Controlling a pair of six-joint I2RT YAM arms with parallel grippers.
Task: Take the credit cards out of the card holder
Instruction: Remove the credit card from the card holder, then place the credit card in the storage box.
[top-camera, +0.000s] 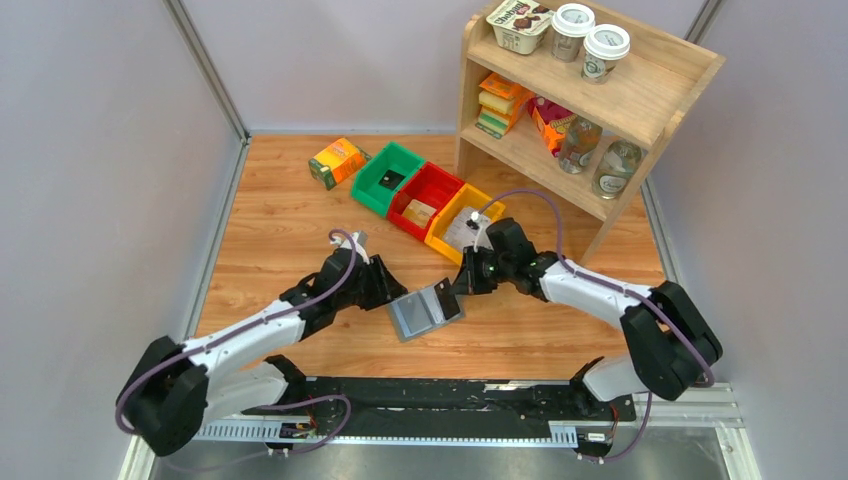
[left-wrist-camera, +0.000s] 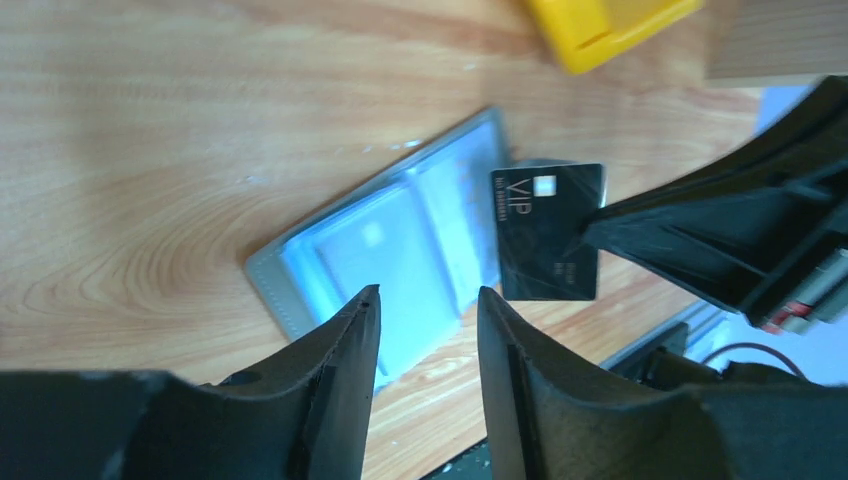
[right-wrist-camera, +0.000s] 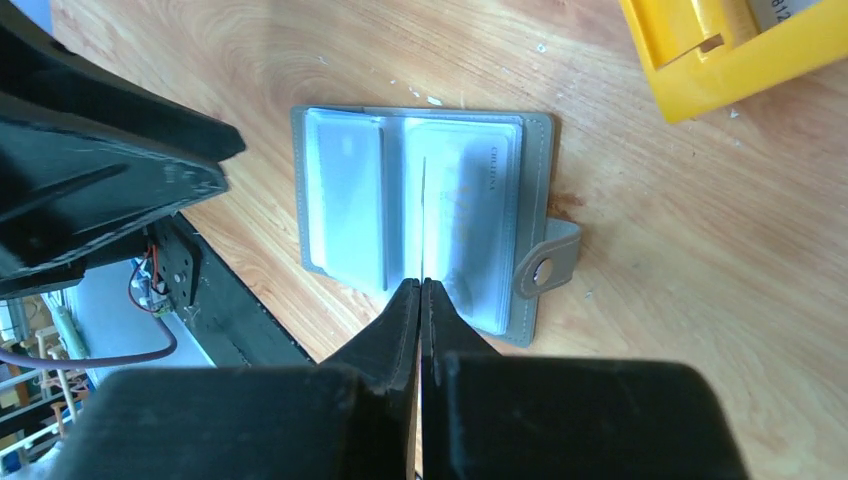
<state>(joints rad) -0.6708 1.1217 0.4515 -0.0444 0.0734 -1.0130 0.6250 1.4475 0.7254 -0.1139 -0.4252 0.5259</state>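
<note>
Lying open and flat on the wooden table (top-camera: 280, 220), the grey card holder (right-wrist-camera: 345, 200) shows its blue-grey inside with clear pockets. Bright shine on the pockets makes them hard to read. One pocket has a pale card shape in it, but I cannot tell more than that. A black credit card (left-wrist-camera: 548, 232) with "VIP" on it is out of the pockets and is held over the right edge of the holder. From the right wrist camera it shows only as a thin line, edge on. I cannot tell if its far end touches the holder. From the top camera the card is mostly in plain view. The holder's snap tab (right-wrist-camera: 545, 265) sticks out flat on the wood. There is bare wood on the left of the holder and in front of it. The yellow bin (right-wrist-camera: 740, 75) is near on the far side, cut off by the edge of both wrist views. The black base rail (top-camera: 440, 395) runs along the near edge of the table. The right gripper (right-wrist-camera: 421, 285) is pinched tight on one end of the black card. The left gripper (left-wrist-camera: 428, 300) hangs just beside the holder with a gap between its fingers and nothing in it.
</note>
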